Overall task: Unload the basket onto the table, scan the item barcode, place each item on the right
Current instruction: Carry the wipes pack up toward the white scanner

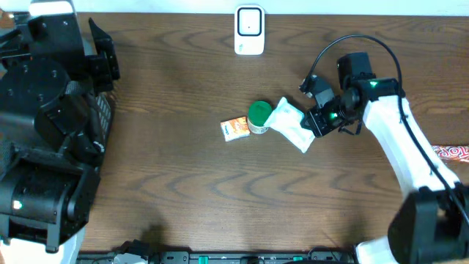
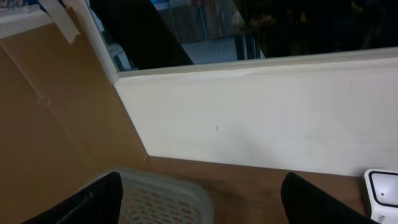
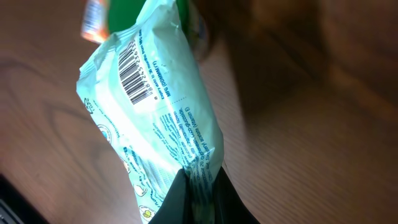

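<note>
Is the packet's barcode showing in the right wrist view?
Yes, the barcode sits printed near the top of the packet that the right gripper pinches.

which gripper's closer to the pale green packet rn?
Right. The right gripper is shut on the packet, at the end opposite its barcode, mid-table. The left gripper hangs open at the far left above a perforated basket, well apart from the packet.

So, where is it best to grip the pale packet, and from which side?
Pinch the packet by its flat end, from the right, as the right claw does: that end is thin, and the barcode near the far end is not covered.
</note>
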